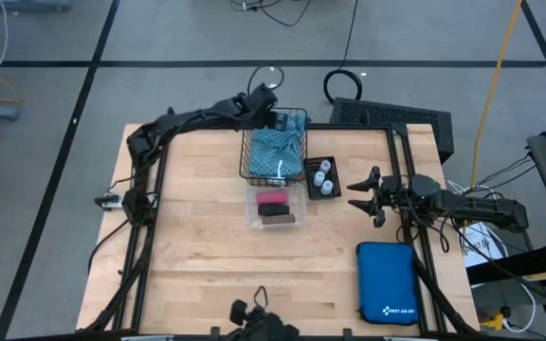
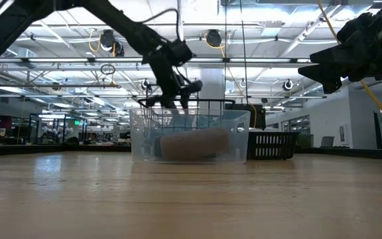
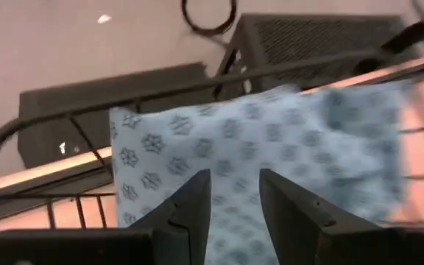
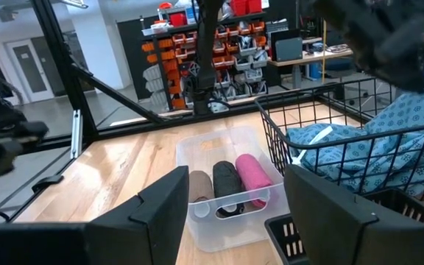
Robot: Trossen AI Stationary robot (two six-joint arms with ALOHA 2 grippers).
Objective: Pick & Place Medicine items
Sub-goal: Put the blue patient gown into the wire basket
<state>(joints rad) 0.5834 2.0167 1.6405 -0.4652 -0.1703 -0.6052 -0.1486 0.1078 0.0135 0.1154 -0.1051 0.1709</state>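
A teal patterned cloth [image 1: 279,150] lies bunched in a black wire basket [image 1: 245,156] near the table's far edge. My left gripper [image 1: 269,110] hangs over the basket's far side, mostly shut. In the left wrist view its fingers stand just above the cloth [image 3: 271,132]; whether they touch it cannot be told. A clear tub [image 1: 251,216] holds a pink roll [image 1: 273,198] and a brown roll [image 1: 276,214]. White-capped vials [image 1: 323,176] stand in a small black tray [image 1: 312,190]. My right gripper [image 1: 355,194] is open and raised, to the right of the tray.
A big blue zip case [image 1: 387,282] lies at the near right of the table. The right wrist view shows a dark roll [image 4: 225,180] between the brown and pink ones in the tub. A black box [image 1: 391,116] sits beyond the far edge. Bare wood [image 1: 197,237] stretches left of the tub.
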